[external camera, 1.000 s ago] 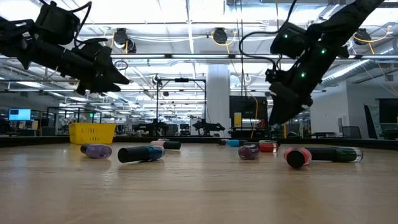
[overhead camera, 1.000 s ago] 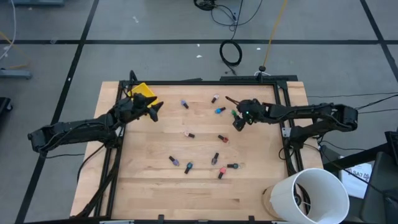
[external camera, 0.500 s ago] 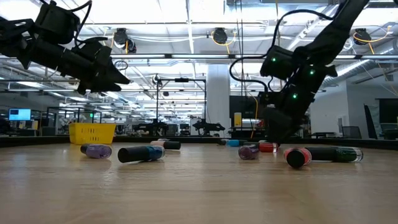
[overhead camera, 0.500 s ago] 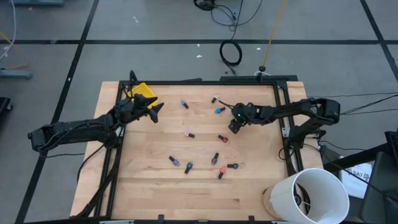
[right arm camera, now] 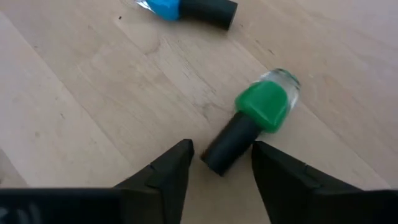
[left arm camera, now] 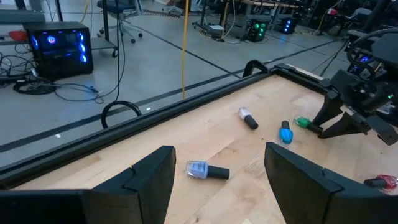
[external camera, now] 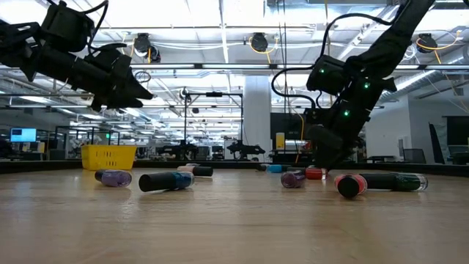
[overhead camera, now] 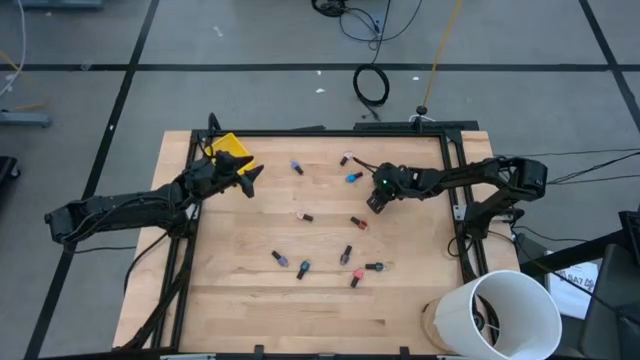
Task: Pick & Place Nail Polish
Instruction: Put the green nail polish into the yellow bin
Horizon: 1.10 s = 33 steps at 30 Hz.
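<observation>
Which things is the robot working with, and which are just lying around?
For the job: the nail polish bottles, like the green bottle at the right gripper and the blue bottle; probably the yellow bin.
Just lying about: the white bucket, the black cable coil.

Nail polish bottles (overhead camera: 303, 216) lie scattered on their sides across the middle of the table (overhead camera: 250, 310). The left gripper (overhead camera: 250, 175) hangs beside the bin (overhead camera: 228, 147) at the far left corner. The right gripper (overhead camera: 372, 203), fingers parted, sits low over one bottle (right arm camera: 258, 117) right of centre.
</observation>
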Available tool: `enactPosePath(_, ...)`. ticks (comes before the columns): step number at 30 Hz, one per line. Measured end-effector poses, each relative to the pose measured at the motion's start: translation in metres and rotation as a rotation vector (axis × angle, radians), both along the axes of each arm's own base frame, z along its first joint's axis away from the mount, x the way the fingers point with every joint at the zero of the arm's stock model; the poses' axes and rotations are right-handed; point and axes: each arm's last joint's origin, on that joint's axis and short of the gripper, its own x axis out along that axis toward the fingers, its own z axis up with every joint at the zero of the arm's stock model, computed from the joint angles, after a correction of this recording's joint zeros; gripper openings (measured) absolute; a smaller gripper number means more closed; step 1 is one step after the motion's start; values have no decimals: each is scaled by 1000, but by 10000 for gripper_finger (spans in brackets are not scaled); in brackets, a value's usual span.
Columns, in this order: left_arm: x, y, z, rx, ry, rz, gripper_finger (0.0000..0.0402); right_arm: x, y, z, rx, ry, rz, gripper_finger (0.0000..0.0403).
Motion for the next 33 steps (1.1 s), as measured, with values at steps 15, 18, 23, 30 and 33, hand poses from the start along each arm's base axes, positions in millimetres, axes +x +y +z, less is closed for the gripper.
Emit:
enactPosePath(15, 0, 0, 0, 7, 7, -2, 244, 0, 0, 0, 11, -6, -22, 66)
enactPosePath(18, 0, 0, 0, 11, 9, -3, 244, 0, 0, 0, 10, -6, -22, 59)
enactPosePath(23, 0, 0, 0, 9, 8, -2, 244, 0, 0, 0, 10, -4, -22, 54)
enactPosePath(30, 0, 0, 0, 9, 8, -2, 244, -1, 1, -1, 13, 4, -22, 54)
enactPosePath(33, 0, 0, 0, 9, 8, -2, 244, -1, 1, -1, 13, 4, -22, 54)
